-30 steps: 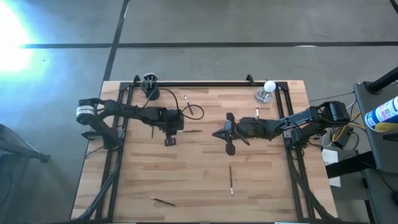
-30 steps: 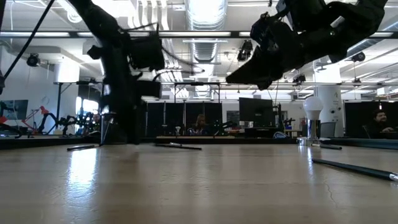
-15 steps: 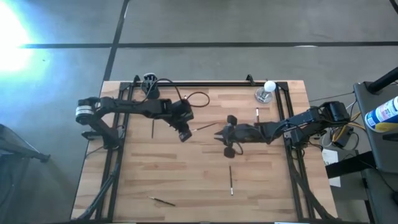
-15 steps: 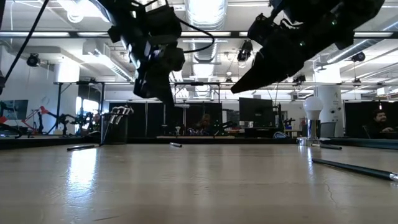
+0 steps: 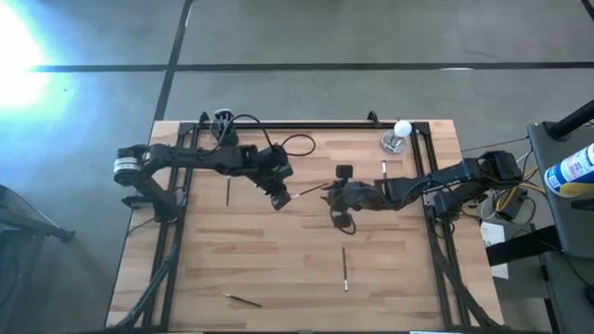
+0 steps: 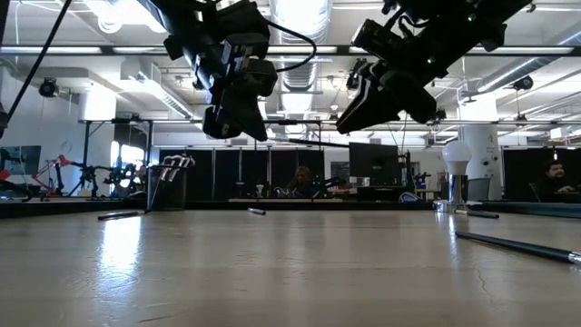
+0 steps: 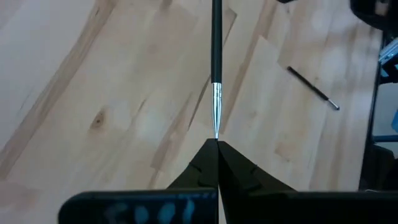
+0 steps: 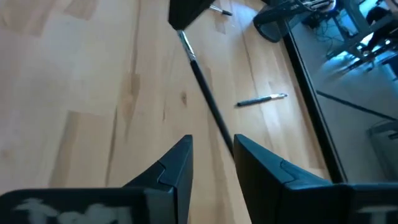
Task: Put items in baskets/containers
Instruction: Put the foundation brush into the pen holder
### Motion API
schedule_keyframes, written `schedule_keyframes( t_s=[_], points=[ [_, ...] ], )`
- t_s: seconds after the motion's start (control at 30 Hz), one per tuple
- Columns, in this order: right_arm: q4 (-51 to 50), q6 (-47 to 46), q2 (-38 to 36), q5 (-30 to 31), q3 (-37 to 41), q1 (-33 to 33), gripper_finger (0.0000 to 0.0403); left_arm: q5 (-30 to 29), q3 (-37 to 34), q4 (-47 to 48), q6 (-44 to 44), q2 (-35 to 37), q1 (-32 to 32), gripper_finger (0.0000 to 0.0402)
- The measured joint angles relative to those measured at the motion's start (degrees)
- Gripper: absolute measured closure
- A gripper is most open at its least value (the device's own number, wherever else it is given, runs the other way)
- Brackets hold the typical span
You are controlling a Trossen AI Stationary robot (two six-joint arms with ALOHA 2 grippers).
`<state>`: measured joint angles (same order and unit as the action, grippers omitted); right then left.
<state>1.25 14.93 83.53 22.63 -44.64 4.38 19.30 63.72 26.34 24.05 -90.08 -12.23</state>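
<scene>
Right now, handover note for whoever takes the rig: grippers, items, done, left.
Left gripper: shut on a thin brush by its metal tip end, held in the air above mid table.
Right gripper: open, fingers either side of the brush's far end, not gripping.
Black cup: back left edge of the table, several brushes already standing in it.
Loose on the table: sticks at.
Left: cup the held brush, then the loose ones.

Strong glare upper left; arms perhaps motion-blurred.
</scene>
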Motion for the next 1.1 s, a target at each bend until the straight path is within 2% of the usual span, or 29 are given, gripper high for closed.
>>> schedule_keyframes(
  t_s=[0.23,0.4,0.5,0.67,0.97,1.1],
  points=[
    [0.17,3.85,0.00,-0.69,-0.09,-2.85,0.0296,1.53,0.55,-0.92,-0.15,0.00,0.00,0.0401],
    [-0.37,4.75,0.00,-6.39,-1.00,-4.59,0.0296,1.65,0.77,-1.32,-0.17,0.00,0.00,0.0401],
    [-1.48,4.98,0.00,-6.52,-1.38,-4.97,0.0298,1.65,0.77,-1.64,-0.29,0.00,0.00,0.0401],
    [-2.84,4.75,0.02,-9.69,-1.75,-5.62,0.0319,2.33,0.82,-1.94,-0.30,0.00,0.00,0.0401],
    [-2.94,3.39,0.02,-10.83,-1.74,-5.90,0.0362,3.32,0.88,-2.35,-0.28,0.00,-0.02,0.0402],
    [-3.62,3.20,0.02,-10.84,-1.71,-5.90,0.0368,3.62,1.28,-2.52,-0.30,0.00,-0.02,0.0402]
  ],
)
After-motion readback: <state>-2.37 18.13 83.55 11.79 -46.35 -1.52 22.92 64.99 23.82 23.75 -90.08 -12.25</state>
